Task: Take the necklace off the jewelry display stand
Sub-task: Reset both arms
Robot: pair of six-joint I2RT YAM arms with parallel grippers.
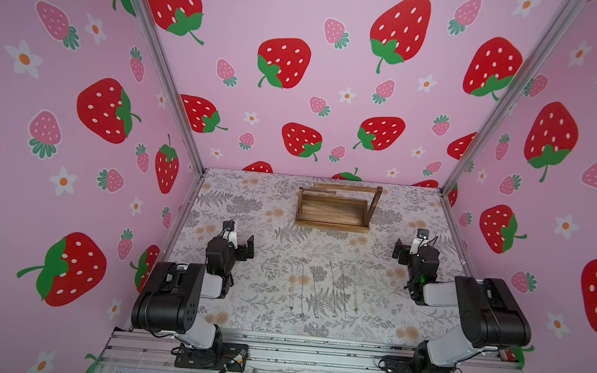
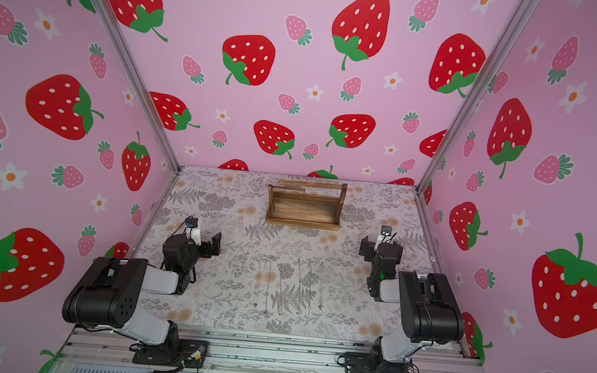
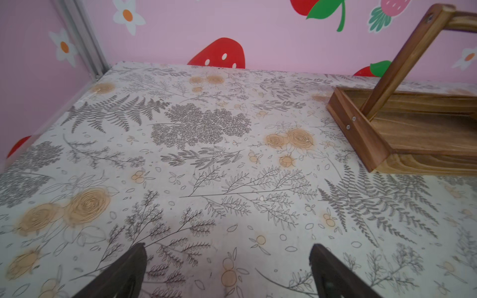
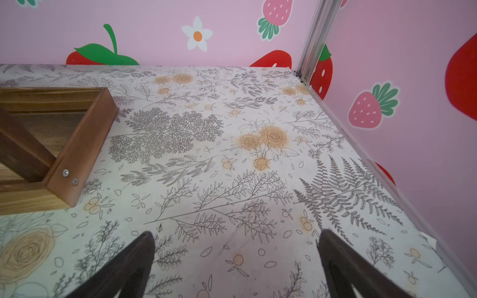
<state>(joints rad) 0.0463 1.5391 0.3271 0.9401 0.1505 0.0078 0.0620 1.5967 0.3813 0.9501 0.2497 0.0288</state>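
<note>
The brown wooden jewelry display stand (image 1: 335, 212) sits at twelve o'clock on the floral-print table (image 1: 251, 198); the left end effector (image 1: 247, 248) at eight and the right end effector (image 1: 400, 250) at four gape empty.

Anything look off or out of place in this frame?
The jewelry display stand looks bare: no chain shows on its bars, though one could be too fine to see. Several thin necklaces lie in a row on the table, toward the front middle.

Table (image 1: 251, 205) covered in a grey fern-and-rose print, wooden jewelry display stand (image 1: 335, 212) set at its far middle, thin chain necklaces (image 1: 317, 292) laid side by side near the front, well apart from the stand
</note>
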